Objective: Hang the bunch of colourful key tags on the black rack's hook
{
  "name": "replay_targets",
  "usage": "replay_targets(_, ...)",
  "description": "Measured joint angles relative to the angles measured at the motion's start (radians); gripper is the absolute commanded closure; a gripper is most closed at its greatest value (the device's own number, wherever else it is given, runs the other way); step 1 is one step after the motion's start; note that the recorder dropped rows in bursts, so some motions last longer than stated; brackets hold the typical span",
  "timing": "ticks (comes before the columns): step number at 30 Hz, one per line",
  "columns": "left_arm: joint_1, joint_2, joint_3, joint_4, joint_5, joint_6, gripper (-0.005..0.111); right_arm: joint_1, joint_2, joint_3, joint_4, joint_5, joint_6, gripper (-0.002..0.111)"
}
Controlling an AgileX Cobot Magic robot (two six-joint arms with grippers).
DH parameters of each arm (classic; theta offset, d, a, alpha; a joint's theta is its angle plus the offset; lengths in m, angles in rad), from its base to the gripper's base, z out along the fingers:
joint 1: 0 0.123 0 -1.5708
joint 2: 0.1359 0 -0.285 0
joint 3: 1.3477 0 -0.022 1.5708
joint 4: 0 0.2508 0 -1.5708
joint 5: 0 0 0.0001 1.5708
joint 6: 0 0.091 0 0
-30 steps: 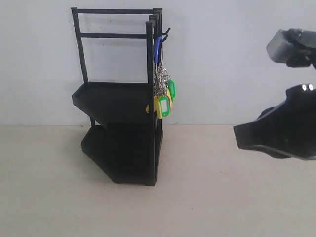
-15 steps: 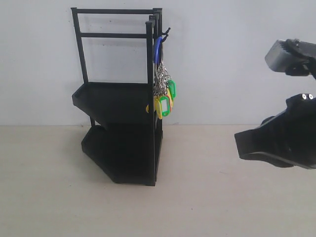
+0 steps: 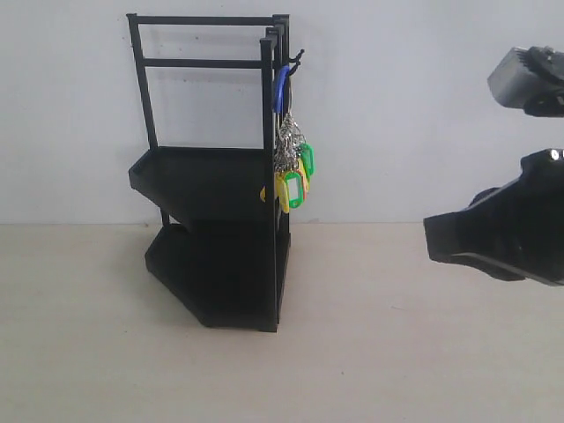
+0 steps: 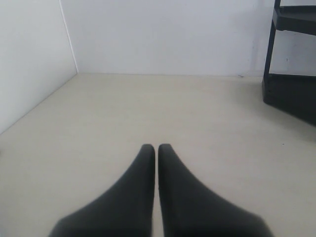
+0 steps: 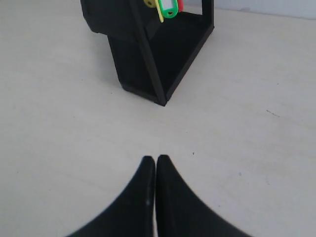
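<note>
The black rack (image 3: 216, 185) stands on the table against the white wall. From the hook (image 3: 297, 60) at its top right corner post hangs the colourful key tag bunch (image 3: 293, 167), its blue-sleeved ring over the hook and the yellow and green tags dangling beside the post. My right gripper (image 3: 429, 240) hovers well to the right of the rack, shut and empty. In the right wrist view its tips (image 5: 156, 159) point toward the rack's base (image 5: 163, 59), with green and red tags (image 5: 169, 8) at the frame's edge. My left gripper (image 4: 156, 147) is shut and empty over bare table.
A white wall runs behind the table. In the left wrist view a white side panel (image 4: 29, 54) borders the table and a part of the rack (image 4: 291, 69) shows at the edge. The left arm is out of the exterior view.
My right arm has barely moved, still to the right of the rack. The key tag bunch stays hanging on the hook, still.
</note>
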Motion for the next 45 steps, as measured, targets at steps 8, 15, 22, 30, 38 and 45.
replay_targets(8, 0.0, 0.0, 0.0, 0.0, 0.0, 0.0, 0.102, -0.003, -0.302, 0.33, 0.002, -0.348, 0.0, 0.108)
replay_targets(15, 0.0, 0.0, 0.0, 0.0, 0.0, 0.0, 0.102, -0.135, -0.648, 0.61, 0.004, -0.504, 0.0, 0.108)
replay_targets(22, 0.0, 0.0, 0.0, 0.0, 0.0, 0.0, 0.102, -0.317, -1.0, 0.801, 0.004, -0.506, 0.023, 0.108)
replay_targets(30, 0.0, 0.0, 0.0, 0.0, 0.0, 0.0, 0.102, -0.322, -1.024, 0.835, 0.004, -0.49, 0.18, 0.108)
replay_targets(38, 0.0, 0.0, 0.0, 0.0, 0.0, 0.0, 0.102, -0.322, -1.024, 0.835, 0.011, -0.442, 0.169, 0.108)
replay_targets(45, 0.0, 0.0, 0.0, 0.0, 0.0, 0.0, 0.102, -0.322, -1.024, 0.839, -0.16, -0.385, 0.102, 0.108)
